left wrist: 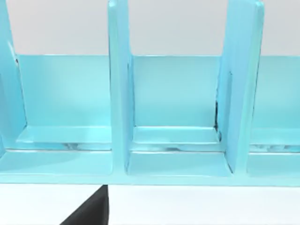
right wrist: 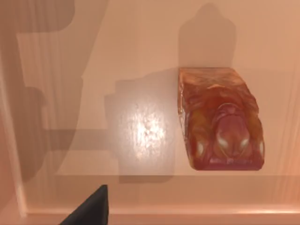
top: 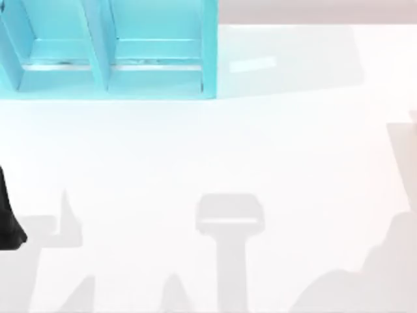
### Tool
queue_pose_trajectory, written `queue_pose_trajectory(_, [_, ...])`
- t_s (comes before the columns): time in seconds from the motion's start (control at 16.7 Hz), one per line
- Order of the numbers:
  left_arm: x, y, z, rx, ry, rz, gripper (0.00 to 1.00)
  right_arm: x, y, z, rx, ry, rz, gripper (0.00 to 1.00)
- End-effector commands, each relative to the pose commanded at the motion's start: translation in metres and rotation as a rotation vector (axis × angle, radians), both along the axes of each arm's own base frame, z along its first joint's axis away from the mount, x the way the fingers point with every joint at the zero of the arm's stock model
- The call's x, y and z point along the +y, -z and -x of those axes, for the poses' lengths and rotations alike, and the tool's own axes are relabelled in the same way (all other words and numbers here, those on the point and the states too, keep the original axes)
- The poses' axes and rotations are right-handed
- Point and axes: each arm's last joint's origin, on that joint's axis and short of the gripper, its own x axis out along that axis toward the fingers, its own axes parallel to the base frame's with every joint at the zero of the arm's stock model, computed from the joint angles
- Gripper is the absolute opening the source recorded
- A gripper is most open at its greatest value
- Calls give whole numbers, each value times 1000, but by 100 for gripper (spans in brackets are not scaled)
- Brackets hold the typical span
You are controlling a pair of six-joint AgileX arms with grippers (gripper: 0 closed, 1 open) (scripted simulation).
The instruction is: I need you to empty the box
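Note:
In the right wrist view I look down into the box (right wrist: pixel 56 197), which has a tan floor and low walls. A reddish-brown glossy block-shaped item (right wrist: pixel 219 119) lies flat on the box floor. A black part of my right gripper (right wrist: pixel 90 210) hangs above the floor, off to one side of the item and not touching it. My left arm (top: pixel 8 225) shows as a black shape at the table's left edge in the top view. A black part of my left gripper (left wrist: pixel 91 211) sits in front of a light blue rack.
A light blue rack (top: pixel 111 59) with upright dividers (left wrist: pixel 119 93) stands at the table's back left, and its slots hold nothing. The white table (top: pixel 215 150) carries grey arm shadows along its front.

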Motion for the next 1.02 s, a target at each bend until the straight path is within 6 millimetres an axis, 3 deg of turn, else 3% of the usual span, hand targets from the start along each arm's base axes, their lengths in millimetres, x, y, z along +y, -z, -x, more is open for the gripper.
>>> queue_pose_trajectory(0.3, [0, 0, 0, 0, 0, 0, 100, 1, 7, 0, 0, -1, 0, 100])
queue_pose_trajectory(0.84, [0, 0, 0, 0, 0, 0, 100, -1, 89, 0, 0, 0, 0, 100])
queue_pose_trajectory(1.02, [0, 0, 0, 0, 0, 0, 100, 0, 100, 0, 0, 0, 0, 100])
